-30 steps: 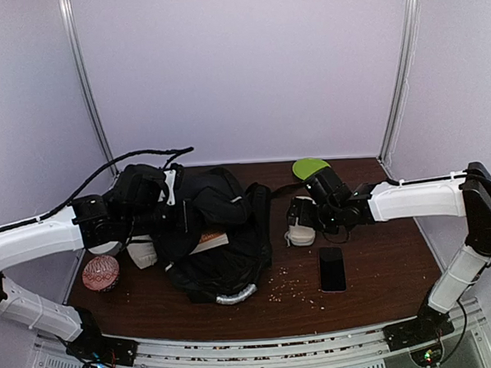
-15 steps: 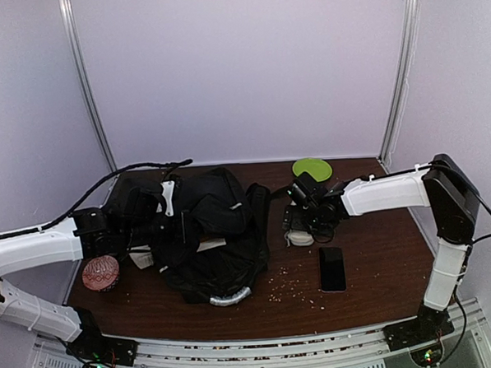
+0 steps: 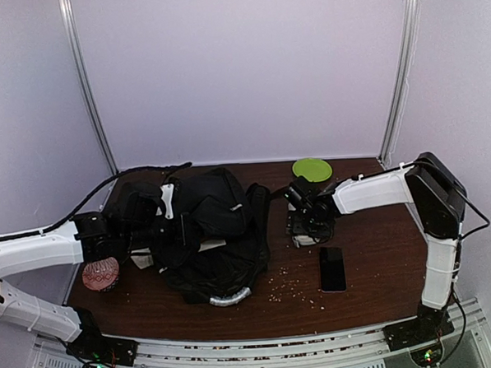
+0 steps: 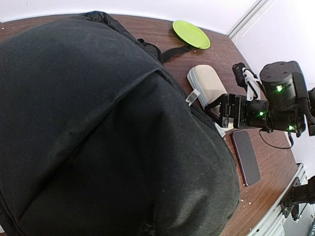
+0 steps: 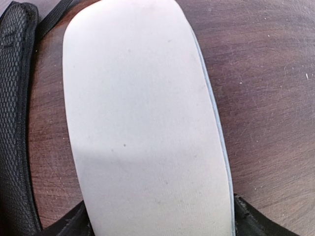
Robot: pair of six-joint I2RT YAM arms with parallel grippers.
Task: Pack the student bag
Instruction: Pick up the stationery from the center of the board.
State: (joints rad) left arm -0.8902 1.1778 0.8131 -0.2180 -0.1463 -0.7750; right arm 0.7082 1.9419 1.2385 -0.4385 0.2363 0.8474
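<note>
Your student bag (image 3: 207, 235) lies slumped on the left-centre of the table (image 3: 381, 259). It is a big black fabric heap with a pale grey handle (image 3: 227, 299) curling at its near edge and a mesh-backed strap (image 5: 12, 123) along its right side. From the left wrist it reads as a matte woven dome filling most of the view. Your left arm runs in low from the left, and the left gripper (image 3: 153, 228) is pressed into the bag's left flank, black on black, so you cannot tell whether it is parted or closed. Your right arm stands with its elbow high and the forearm sloping down to the left. The right gripper (image 3: 304, 224) is set over a beige pouch (image 5: 142, 118) just beside the bag, jaws apart, one on each side of the pouch's end. The pouch is a smooth, rounded oblong with a pale edge seam, lying on scratched dark wood grain.
</note>
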